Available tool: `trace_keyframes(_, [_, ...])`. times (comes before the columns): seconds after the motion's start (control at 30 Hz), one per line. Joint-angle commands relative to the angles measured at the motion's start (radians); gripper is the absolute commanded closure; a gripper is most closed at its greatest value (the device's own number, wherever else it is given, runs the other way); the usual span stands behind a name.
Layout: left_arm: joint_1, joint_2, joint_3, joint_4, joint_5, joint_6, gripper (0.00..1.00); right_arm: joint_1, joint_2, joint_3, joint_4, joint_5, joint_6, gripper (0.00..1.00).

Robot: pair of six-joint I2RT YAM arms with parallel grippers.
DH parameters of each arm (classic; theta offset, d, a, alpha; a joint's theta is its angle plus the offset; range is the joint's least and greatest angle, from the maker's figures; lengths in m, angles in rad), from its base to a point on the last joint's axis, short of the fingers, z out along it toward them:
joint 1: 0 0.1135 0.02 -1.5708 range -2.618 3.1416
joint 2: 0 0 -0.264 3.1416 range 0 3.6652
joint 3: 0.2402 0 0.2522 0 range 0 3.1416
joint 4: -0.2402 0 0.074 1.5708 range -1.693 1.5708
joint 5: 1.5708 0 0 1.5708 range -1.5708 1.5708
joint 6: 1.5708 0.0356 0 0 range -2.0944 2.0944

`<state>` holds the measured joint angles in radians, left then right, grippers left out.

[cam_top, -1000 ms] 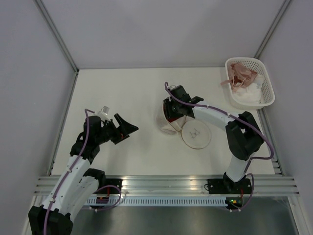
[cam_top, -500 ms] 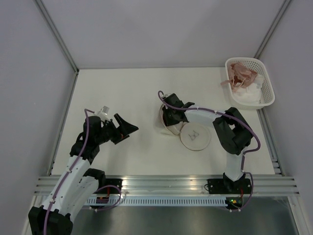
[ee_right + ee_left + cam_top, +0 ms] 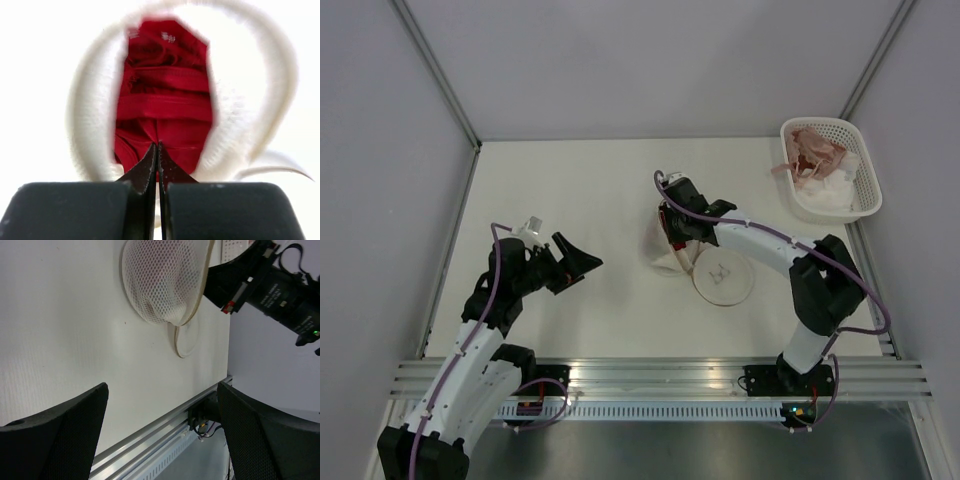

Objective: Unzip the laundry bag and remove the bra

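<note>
Since the right arm's fingers point(image 3: 140, 175) are pressed together tip to tip at the bottom centre of the right wrist view, the relation that matters is what lies directly ahead of them: the red bra point(image 3: 162, 95) fills the frame's middle just above the tips, inside the open mouth of the laundry bag point(image 3: 240, 100). The tips sit against the lowest fold of the red cloth, but whether any of it is pinched between them cannot be made out. The mouth reads as a tall oval whose long axis runs from top to bottom of the frame, in line with the fingers, and its whitish mesh rim curves round both sides of the bra. So my judgement is that a straight pull back down the frame should clear the rim, if there is a hold. From above, the bag point(image 3: 665, 262) lies at the centre of the table point(image 3: 570, 190), with its round flap point(image 3: 723, 278) lying flat, touching it on the lower right. The left arm's fingers point(image 3: 65, 425) are spread wide and hold nothing; they hang at the lower left of the overhead view, well apart from the bag, so of the 2 arms the right is plainly the nearer.
</note>
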<state>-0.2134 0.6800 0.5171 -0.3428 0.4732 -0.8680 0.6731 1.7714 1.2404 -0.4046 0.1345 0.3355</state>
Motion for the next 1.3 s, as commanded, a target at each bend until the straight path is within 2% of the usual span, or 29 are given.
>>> trace_keyframes(0.0, [0.003,-0.013,0.018,0.007,0.007,-0.029,0.08,0.003,-0.111,0.100,-0.042,0.088,-0.026,1.00])
trace_keyframes(0.37, [0.003,-0.023,0.020,0.004,0.007,-0.031,0.08,0.002,-0.188,0.209,-0.103,0.207,-0.043,1.00])
trace_keyframes(0.53, [0.003,-0.019,0.020,0.010,0.005,-0.040,0.08,0.003,-0.106,0.290,-0.224,0.162,-0.067,1.00])
trace_keyframes(0.6, [0.003,-0.010,0.011,0.036,0.008,-0.063,0.08,0.005,-0.098,0.275,-0.217,0.137,-0.073,1.00])
trace_keyframes(0.67, [0.003,-0.008,-0.040,0.173,0.015,-0.103,0.08,0.005,-0.125,0.204,-0.172,0.096,-0.061,1.00])
trace_keyframes(0.73, [0.003,0.012,-0.075,0.323,0.028,-0.208,0.07,0.005,-0.167,0.173,-0.123,0.076,-0.050,1.00])
trace_keyframes(0.93, [0.000,0.108,-0.170,0.589,0.010,-0.485,0.01,0.006,-0.243,0.172,-0.074,-0.016,-0.047,0.99])
trace_keyframes(0.97, [0.000,0.142,-0.221,0.720,0.015,-0.565,0.01,0.005,-0.251,0.175,-0.057,-0.065,-0.041,1.00])
trace_keyframes(1.07, [0.000,0.223,-0.291,0.887,0.015,-0.681,0.01,0.005,-0.286,0.172,-0.022,-0.128,-0.013,1.00])
trace_keyframes(1.1, [0.000,0.246,-0.305,0.992,0.012,-0.707,0.00,0.003,-0.306,0.168,-0.010,-0.171,-0.006,1.00])
trace_keyframes(1.2, [-0.004,0.337,-0.350,1.186,-0.002,-0.813,0.00,-0.004,-0.340,0.151,0.032,-0.236,0.033,1.00])
trace_keyframes(1.27, [-0.009,0.384,-0.364,1.255,-0.024,-0.874,0.01,-0.009,-0.354,0.143,0.056,-0.286,0.057,1.00])
